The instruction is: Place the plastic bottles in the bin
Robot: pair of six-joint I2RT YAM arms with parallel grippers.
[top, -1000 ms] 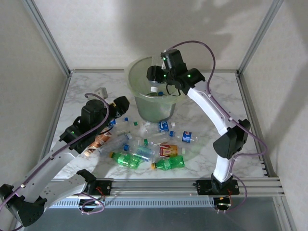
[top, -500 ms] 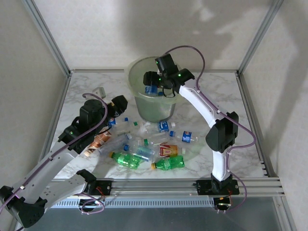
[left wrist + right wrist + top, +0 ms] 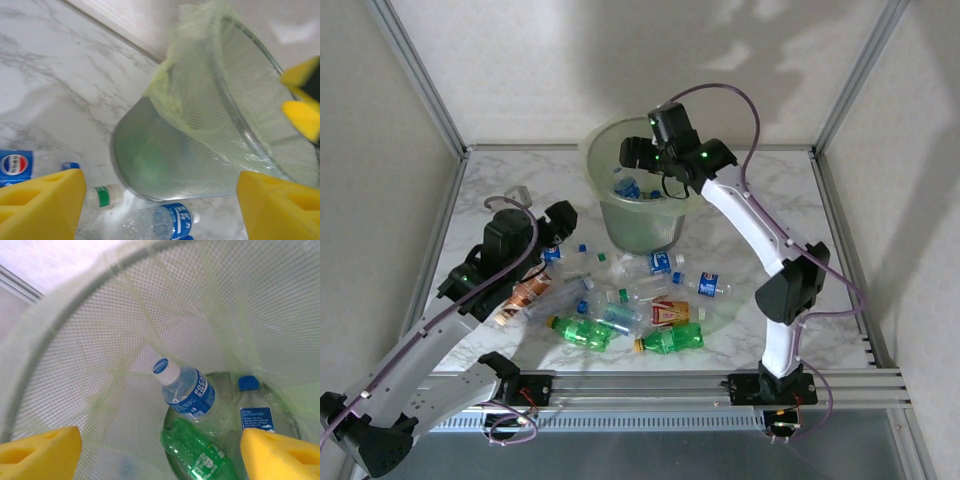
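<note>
The bin (image 3: 642,226), pale green and bag-lined, stands at the back centre. My right gripper (image 3: 632,158) hangs open over its mouth with nothing between its fingers. Inside the bin (image 3: 100,365) lie a blue-labelled bottle (image 3: 192,390), a green bottle (image 3: 202,456) and a clear blue-capped bottle (image 3: 255,412); the right gripper (image 3: 160,450) is open above them. Several plastic bottles (image 3: 620,300) are scattered on the table in front of the bin. My left gripper (image 3: 563,222) is open and empty at their left end. The left gripper (image 3: 160,202) faces the bin wall (image 3: 200,150), above a blue-labelled bottle (image 3: 167,222).
Two green bottles (image 3: 588,331) lie nearest the front rail, with an orange-red labelled one (image 3: 670,313) behind them. A small grey object (image 3: 517,192) sits on the left arm's wrist. A Pepsi-labelled bottle (image 3: 20,164) and a green-labelled bottle (image 3: 100,197) lie left of the bin's base. Frame posts bound the marble table (image 3: 770,200).
My right gripper opened over the bin and a blue-labelled bottle dropped from it into the bin. The right wrist shifted slightly. The left arm barely moved.
</note>
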